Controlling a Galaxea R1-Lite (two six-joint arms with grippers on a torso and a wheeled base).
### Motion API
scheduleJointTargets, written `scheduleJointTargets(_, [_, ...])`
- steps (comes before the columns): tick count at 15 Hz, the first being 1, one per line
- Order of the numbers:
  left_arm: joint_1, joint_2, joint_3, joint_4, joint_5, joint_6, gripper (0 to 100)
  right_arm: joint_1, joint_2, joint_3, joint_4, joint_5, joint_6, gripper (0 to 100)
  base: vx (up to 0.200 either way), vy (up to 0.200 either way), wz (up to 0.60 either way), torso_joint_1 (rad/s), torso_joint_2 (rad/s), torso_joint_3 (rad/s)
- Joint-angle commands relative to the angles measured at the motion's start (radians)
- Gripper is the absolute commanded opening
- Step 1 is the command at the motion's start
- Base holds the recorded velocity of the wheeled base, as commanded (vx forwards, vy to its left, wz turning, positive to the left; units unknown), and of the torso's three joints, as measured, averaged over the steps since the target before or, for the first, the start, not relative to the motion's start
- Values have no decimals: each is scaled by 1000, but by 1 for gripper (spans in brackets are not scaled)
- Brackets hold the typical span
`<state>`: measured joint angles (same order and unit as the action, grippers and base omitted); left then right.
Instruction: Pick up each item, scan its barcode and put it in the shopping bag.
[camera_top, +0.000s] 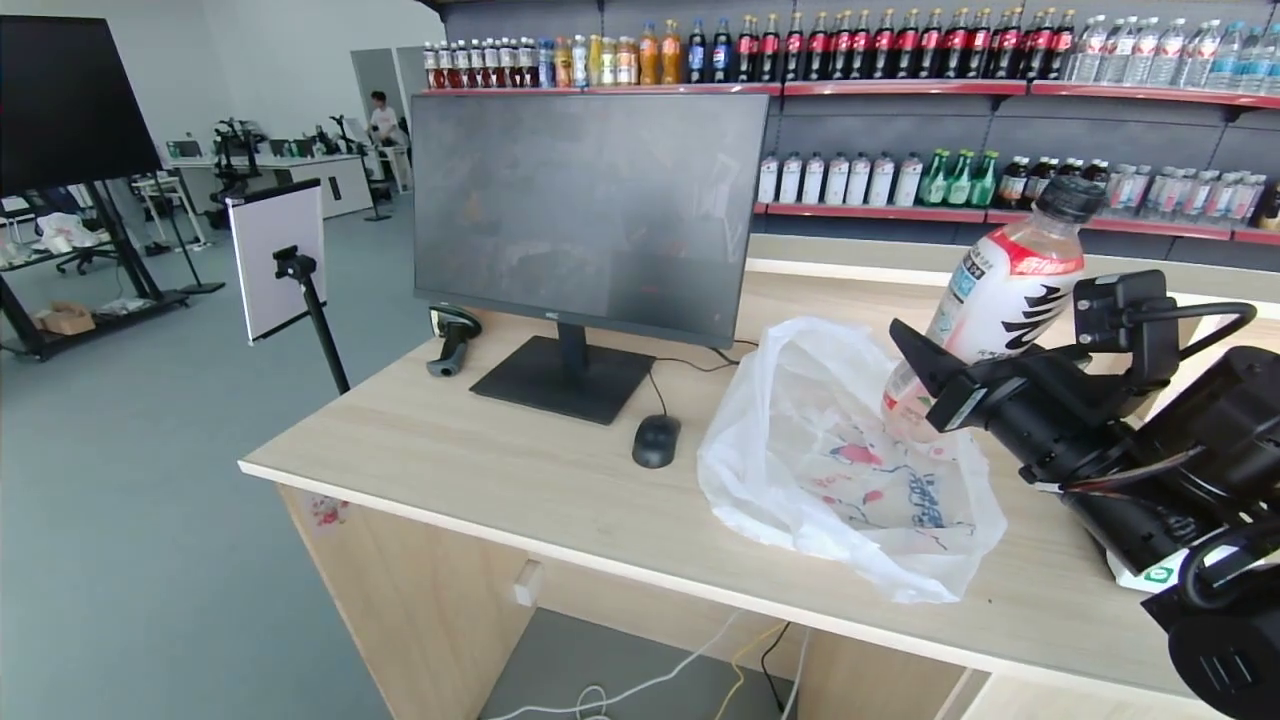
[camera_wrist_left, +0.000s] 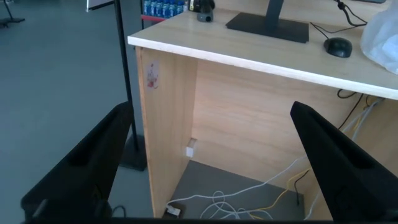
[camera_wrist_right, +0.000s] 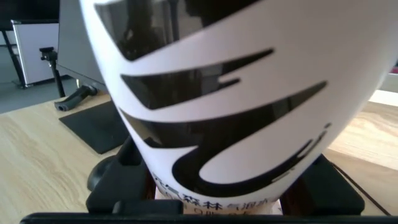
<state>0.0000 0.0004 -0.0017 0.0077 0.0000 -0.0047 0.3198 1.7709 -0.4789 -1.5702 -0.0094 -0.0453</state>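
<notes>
My right gripper (camera_top: 935, 385) is shut on a clear drink bottle (camera_top: 990, 310) with a white, red and black label and a dark cap. It holds the bottle tilted above the right side of the white plastic shopping bag (camera_top: 850, 460), whose mouth faces up. Close up, the bottle (camera_wrist_right: 230, 93) stands between the dark fingers (camera_wrist_right: 118, 180). The handheld barcode scanner (camera_top: 452, 338) rests on the desk left of the monitor. My left gripper (camera_wrist_left: 208, 168) is open, low beside the desk's left end, with nothing between its fingers (camera_wrist_left: 87, 162).
A monitor (camera_top: 585, 215) on a stand and a black mouse (camera_top: 656, 440) sit on the wooden desk (camera_top: 450, 450). Shelves of bottles (camera_top: 900, 60) line the back wall. A white panel on a tripod (camera_top: 280, 255) stands left of the desk. Cables (camera_wrist_left: 249, 199) lie under the desk.
</notes>
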Motion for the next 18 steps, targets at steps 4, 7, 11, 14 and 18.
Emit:
scheduleJointTargets(4, [0,0,0,0,0,0,100,28,13,-3,-1,2,-1,0,200,0,0,0,0,4])
scheduleJointTargets(7, [0,0,0,0,0,0,100,31,18,-4,-1,2,-1,0,67,0,0,-4,-1,-1])
scheduleJointTargets(11, [0,0,0,0,0,0,100,58,27,-3,-1,2,-1,0,0,0,0,0,0,0])
scheduleJointTargets(14, [0,0,0,0,0,0,100,64,64,11,-1,2,1,0,0,0,0,0,0,0])
scheduleJointTargets(18, [0,0,0,0,0,0,100,90,130,6,-1,0,2,0,0,0,0,0,0,0])
